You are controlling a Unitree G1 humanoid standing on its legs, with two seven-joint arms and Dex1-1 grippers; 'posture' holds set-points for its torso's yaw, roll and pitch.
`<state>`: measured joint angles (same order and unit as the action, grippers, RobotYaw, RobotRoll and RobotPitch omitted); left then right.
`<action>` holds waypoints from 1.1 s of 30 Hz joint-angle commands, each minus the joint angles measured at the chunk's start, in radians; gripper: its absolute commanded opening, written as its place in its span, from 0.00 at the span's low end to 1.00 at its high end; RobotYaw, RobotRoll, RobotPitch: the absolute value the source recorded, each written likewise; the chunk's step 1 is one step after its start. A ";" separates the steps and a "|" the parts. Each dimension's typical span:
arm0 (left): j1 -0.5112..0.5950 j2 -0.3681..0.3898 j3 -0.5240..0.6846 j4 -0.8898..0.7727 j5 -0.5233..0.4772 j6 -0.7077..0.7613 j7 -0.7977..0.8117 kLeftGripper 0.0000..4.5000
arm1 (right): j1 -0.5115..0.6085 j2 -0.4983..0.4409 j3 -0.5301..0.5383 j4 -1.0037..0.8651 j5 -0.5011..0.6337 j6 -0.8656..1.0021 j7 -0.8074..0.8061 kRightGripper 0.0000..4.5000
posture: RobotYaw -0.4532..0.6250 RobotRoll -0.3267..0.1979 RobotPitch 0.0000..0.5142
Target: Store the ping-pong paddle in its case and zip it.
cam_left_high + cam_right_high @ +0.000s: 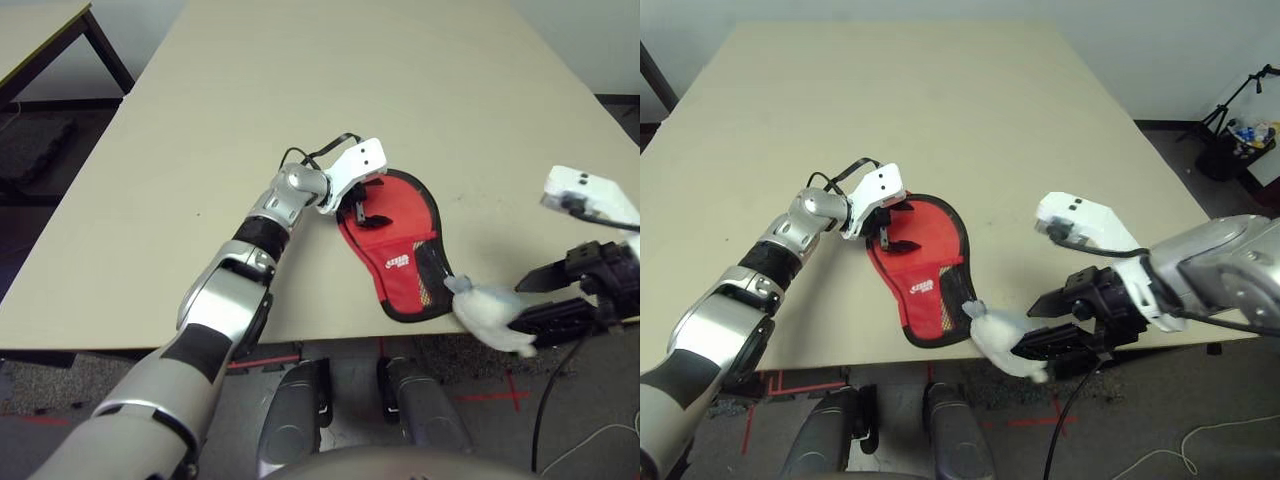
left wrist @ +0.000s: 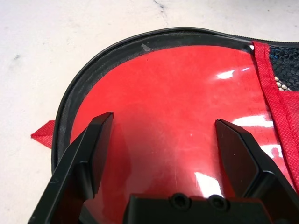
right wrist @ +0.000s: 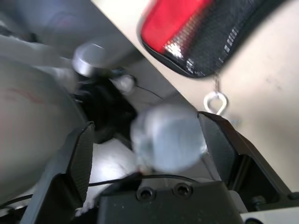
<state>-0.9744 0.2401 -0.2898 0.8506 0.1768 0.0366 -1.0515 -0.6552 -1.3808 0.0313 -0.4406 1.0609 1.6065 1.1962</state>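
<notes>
Red case [image 1: 398, 250] flat at desk [image 1: 300, 120] edge, logo unreadable; left gripper [image 2: 161, 154] jaws open on it. Right gripper [image 3: 145, 154] jaws open around grey pouch [image 3: 168, 137].

Found the red paddle-shaped fabric case [image 1: 400, 250] lying flat on the pale wooden table [image 1: 300, 100], close to the near edge, round end farther in, narrow end at the edge toward the right. Noted the left pincer [image 1: 366, 212] over the round end, fingers spread. Noted the small grey soft pouch [image 1: 1000, 335] just past the narrow end, off the table edge, between the spread fingers of the right pincer [image 1: 1035, 328].
</notes>
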 commanded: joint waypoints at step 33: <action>0.191 0.019 0.459 -0.264 -0.228 0.110 0.801 1.00 | 0.005 0.780 -0.320 1.095 -0.783 -1.464 -0.859 1.00 | 0.37 0.62 0.41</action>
<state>-0.8031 0.2357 0.1259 0.6322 -0.0503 0.1884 -0.3132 -0.6375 -0.6060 -0.2757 0.5920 0.2956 0.2016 0.3244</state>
